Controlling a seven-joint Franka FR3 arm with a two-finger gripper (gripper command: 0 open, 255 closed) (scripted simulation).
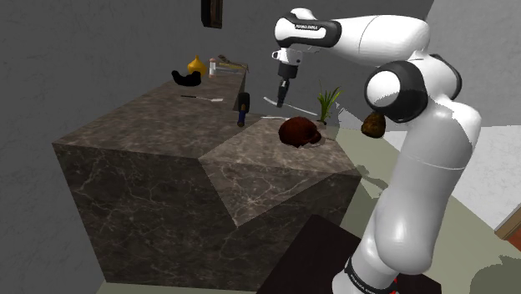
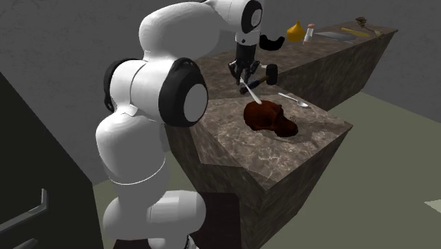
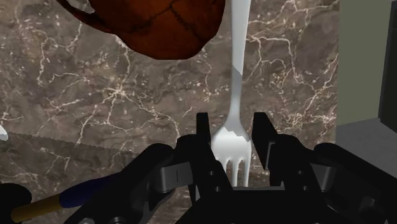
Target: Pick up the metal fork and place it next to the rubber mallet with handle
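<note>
Low in the wrist view's middle, the fork (image 3: pixel 236 76) is clasped near its tines by the tool (image 3: pixel 232 133), above the counter (image 3: pixel 127 108). It should be carried level and lowered just beside the mallet (image 1: pixel 242 106).

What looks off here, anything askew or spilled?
The fork is the odd thing: the gripper clasps it at the tine end, so the long handle sticks out far beyond the fingers, and it hangs slanted above the counter in the shoulder view. Nothing looks spilled or broken.
</note>
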